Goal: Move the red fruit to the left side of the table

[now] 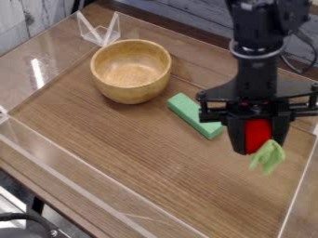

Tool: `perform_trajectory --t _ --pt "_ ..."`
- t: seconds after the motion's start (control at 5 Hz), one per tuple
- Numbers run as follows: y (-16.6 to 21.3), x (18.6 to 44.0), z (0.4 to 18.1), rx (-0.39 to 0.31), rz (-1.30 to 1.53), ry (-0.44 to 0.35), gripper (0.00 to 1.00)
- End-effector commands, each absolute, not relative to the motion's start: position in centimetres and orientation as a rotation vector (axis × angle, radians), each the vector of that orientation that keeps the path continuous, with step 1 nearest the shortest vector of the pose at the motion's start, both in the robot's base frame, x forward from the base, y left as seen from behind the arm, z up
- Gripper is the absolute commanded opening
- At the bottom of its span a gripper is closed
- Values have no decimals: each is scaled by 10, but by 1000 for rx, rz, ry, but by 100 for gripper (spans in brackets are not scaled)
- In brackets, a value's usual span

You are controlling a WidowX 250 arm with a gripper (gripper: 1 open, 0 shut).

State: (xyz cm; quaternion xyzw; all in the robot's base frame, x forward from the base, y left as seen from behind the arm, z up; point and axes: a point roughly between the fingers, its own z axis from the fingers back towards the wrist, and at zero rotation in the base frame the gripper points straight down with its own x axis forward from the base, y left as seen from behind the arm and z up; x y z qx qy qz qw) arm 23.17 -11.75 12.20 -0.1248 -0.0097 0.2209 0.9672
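The gripper (pixel 258 136) clamps its jaws tight on the red fruit (pixel 258 137), leaf hanging below them

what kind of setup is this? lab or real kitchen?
Most likely a lab test bench: a brown wood-grain tabletop fenced by low clear acrylic walls, holding only props, a round wooden bowl and a green rectangular block.

black gripper (pixel 258 133) clamped small red soft fruit (pixel 258 137), leaf hanging | green rectangular block (pixel 196 114) beside it | round wooden bowl (pixel 130 70) apart on brown wood-grain surface (pixel 125 153)
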Motion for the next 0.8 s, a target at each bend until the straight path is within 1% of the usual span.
perform_trajectory --t 0.0,0.2,0.6 --pt "-112 236 143 -290 357 -57 0" --pt "-108 234 145 -293 271 -44 0" --pt "-110 243 137 -278 122 -1 0"
